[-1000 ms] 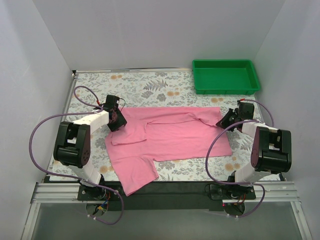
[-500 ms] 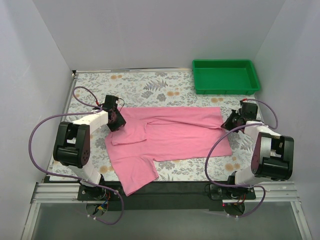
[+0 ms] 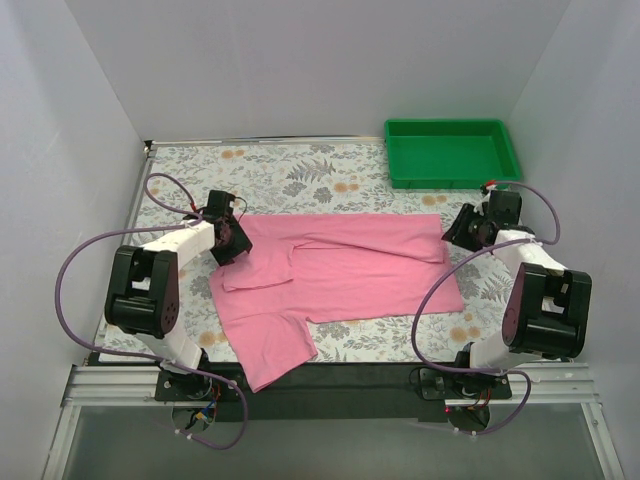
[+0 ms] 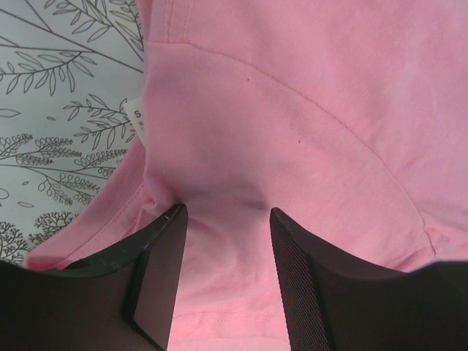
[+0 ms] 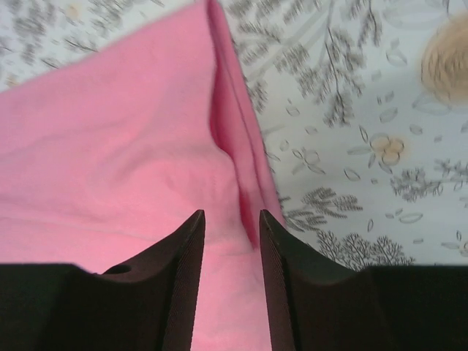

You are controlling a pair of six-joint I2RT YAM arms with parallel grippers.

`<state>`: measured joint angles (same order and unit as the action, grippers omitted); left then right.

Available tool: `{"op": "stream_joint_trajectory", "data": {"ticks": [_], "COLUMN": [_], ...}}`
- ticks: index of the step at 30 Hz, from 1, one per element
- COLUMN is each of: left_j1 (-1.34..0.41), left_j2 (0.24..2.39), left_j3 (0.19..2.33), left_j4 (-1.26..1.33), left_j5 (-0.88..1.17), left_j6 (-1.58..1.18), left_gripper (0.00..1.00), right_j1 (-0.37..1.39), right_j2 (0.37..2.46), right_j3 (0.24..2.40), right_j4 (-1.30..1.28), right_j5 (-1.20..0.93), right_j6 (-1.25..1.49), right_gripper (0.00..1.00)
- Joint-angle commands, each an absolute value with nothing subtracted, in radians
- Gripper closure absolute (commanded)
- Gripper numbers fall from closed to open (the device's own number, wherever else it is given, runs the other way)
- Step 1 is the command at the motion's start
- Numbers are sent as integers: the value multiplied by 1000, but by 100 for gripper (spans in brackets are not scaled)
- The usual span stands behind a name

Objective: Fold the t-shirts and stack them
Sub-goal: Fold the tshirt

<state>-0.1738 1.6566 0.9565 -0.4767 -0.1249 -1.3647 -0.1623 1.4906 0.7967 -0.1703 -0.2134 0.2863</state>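
Sprawling across the floral bench (image 3: 300,175), the pink t-shirt (image 3: 340,270) fills centre stage, green tray (image 3: 450,183) well apart at the back right.
Left claw (image 4: 225,213) sits half-spread on puckered fabric at the shirt's left edge; gripping or not, can't tell. Right claw (image 5: 232,218) hangs part-open over the right edge, holding nothing.

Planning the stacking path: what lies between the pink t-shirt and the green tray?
Nothing: only bare floral tablecloth separates t-shirt from tray, per the top view.
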Motion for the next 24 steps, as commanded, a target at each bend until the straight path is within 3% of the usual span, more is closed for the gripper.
{"op": "stream_joint_trajectory", "data": {"ticks": [1, 7, 13, 18, 24], "left_j1": [-166, -187, -189, -175, -153], "left_j2": [1588, 1540, 1479, 1454, 1512], "left_j3": [986, 1017, 982, 933, 930], "left_j4": [-532, -532, -587, -584, -560], "left_j5": [-103, -43, -87, -202, -190], "left_j6": [-1338, -1316, -1335, -1356, -1367], "left_gripper": [53, 47, 44, 44, 48], "right_j1": [-155, -147, -143, -112, -31], "right_j2": [1460, 1535, 1487, 1433, 1416], "right_j3": [919, 973, 871, 812, 807], "right_j4": [-132, -118, -129, -155, -190], "right_j5": [-305, -373, -347, -301, -226], "right_j6": [250, 259, 261, 206, 176], "right_gripper": [62, 61, 60, 58, 58]}}
